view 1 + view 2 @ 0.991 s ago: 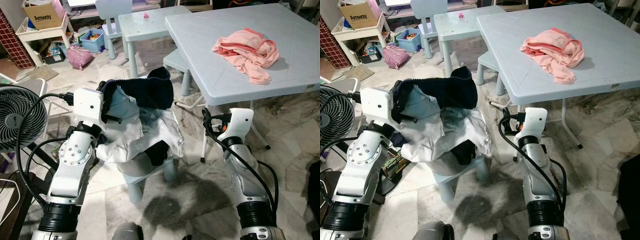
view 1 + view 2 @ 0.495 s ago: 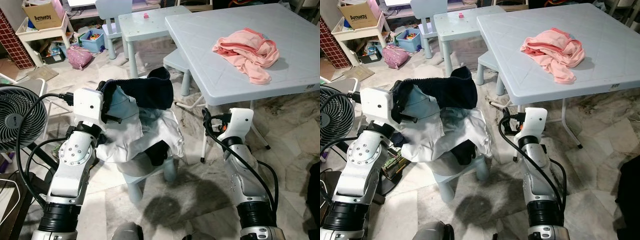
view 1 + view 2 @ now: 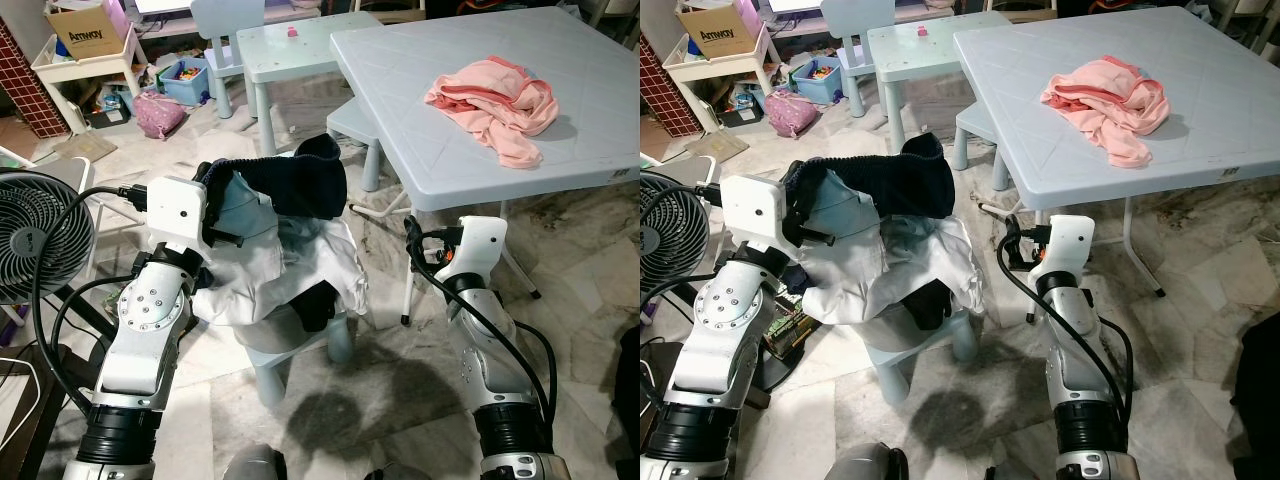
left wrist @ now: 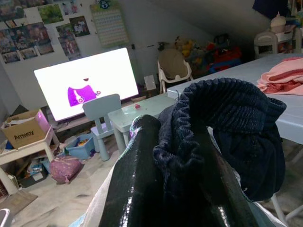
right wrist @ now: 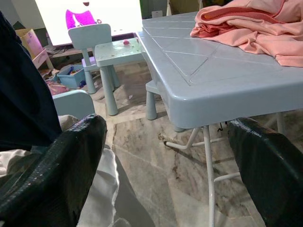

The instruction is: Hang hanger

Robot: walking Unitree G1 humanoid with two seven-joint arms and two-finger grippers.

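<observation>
Marble floor (image 3: 590, 270), clothes heaped on small chair (image 3: 300, 345). Left gripper (image 4: 175, 189) pinches dark navy garment (image 3: 295, 180); right gripper (image 5: 165, 170) fingers spread wide, holding nothing, beside table (image 3: 480, 110).

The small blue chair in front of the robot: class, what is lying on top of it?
A pile of clothes covers the small chair: a white garment draped over the seat, and a dark navy garment pinched in the left gripper. The seat itself is hidden.
</observation>
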